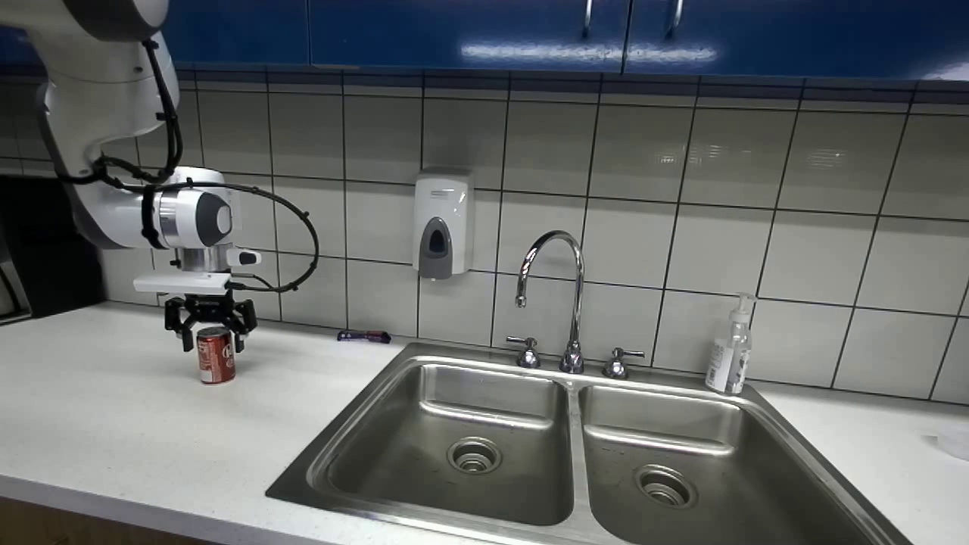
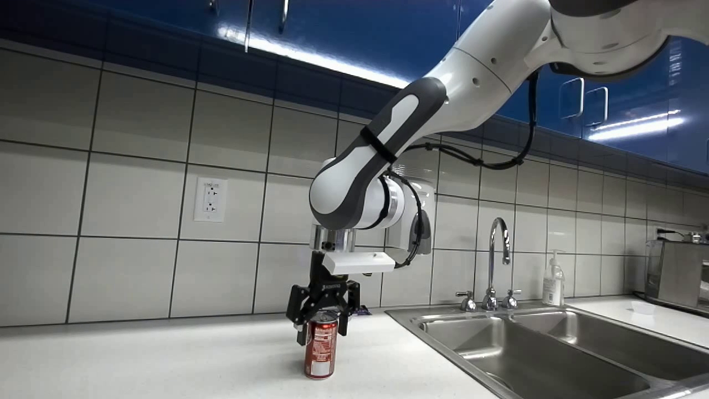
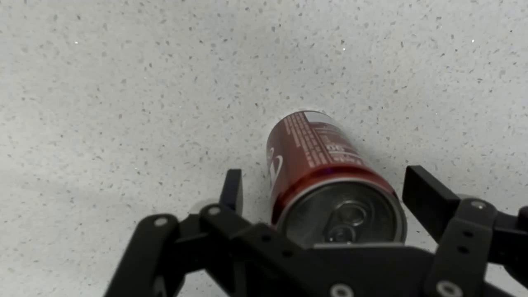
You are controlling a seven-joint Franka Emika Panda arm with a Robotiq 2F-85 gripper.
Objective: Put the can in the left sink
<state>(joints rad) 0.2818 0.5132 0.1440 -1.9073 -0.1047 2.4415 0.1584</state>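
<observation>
The can [image 1: 216, 365] is red with a silver top and stands upright on the white counter, left of the sink; it also shows in an exterior view [image 2: 320, 354]. In the wrist view the can [image 3: 309, 144] shows its top and pull tab, partly covered by the gripper body. My gripper [image 1: 214, 346] points down over the can, with its open fingers on either side of the can's upper part [image 2: 322, 333]. In the wrist view the gripper [image 3: 322, 177] has a gap on the left of the can and a smaller one on the right. The left sink [image 1: 405, 462] shows bare, with a round drain.
The right basin [image 1: 727, 515] adjoins it. A tall faucet [image 1: 577, 303] with two handles stands behind. A soap bottle [image 1: 730, 352] stands at the back right rim. A dark wrapped item [image 1: 364, 336] lies by the wall. A soap dispenser [image 1: 443, 223] hangs on the tiles.
</observation>
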